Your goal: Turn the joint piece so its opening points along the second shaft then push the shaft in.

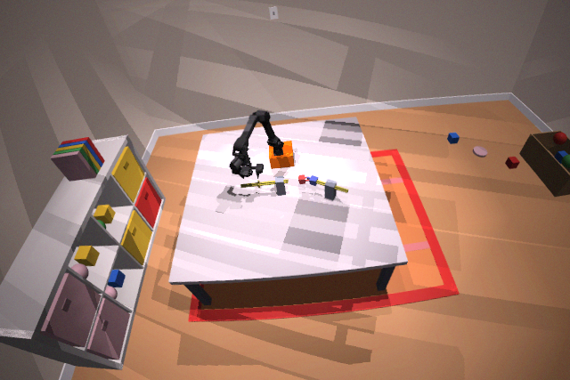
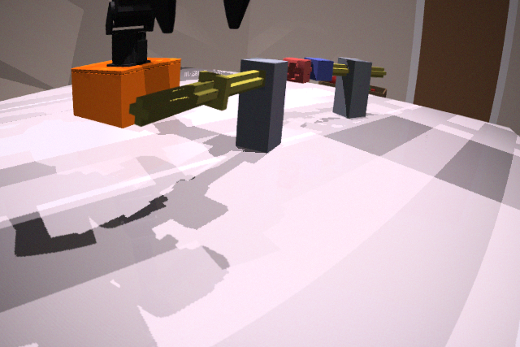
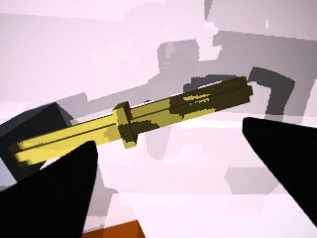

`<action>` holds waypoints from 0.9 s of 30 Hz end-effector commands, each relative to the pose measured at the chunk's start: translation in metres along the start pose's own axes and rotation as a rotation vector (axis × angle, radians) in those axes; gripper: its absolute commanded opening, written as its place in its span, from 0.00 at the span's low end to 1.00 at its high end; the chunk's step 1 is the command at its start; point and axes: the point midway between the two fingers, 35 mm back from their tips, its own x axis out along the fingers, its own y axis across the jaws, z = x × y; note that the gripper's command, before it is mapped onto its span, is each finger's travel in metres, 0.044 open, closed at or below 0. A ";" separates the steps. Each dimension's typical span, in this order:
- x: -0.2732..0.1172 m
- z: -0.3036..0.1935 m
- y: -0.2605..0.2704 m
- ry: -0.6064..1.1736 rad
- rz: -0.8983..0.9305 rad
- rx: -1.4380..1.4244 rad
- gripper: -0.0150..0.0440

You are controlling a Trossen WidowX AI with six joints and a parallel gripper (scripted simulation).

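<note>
The second shaft, yellow and ribbed with a square collar [image 1: 262,183] [image 2: 167,101] [image 3: 208,99], passes through its grey block [image 1: 280,187] [image 2: 262,112] [image 3: 40,121]. Its tip sticks out a little beyond the block, apart from the red joint piece [image 1: 302,179] [image 2: 297,70]. The red piece's cross-shaped opening faces the second shaft's side; its exact alignment cannot be told. A blue joint piece [image 1: 313,180] [image 2: 319,69] links it to the first yellow shaft [image 1: 341,189] [image 2: 379,70] in the far grey block [image 1: 329,190] [image 2: 359,87]. My gripper [image 2: 201,29] [image 3: 170,136] is open and empty above the second shaft's collared outer part.
The arm stands on an orange base [image 1: 281,159] [image 2: 98,95] [image 3: 119,230], behind the second shaft in the top view. Both blocks stand on the white table [image 1: 230,246] [image 2: 335,250]. A shelf [image 1: 50,210] is off the table's left side.
</note>
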 end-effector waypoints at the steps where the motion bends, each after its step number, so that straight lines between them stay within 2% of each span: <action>1: -0.001 -0.002 -0.022 0.021 -0.045 -0.134 1.00; 10: 0.000 -0.003 -0.025 0.026 -0.052 -0.133 1.00; 27: 0.026 -0.001 -0.028 0.049 -0.071 0.453 1.00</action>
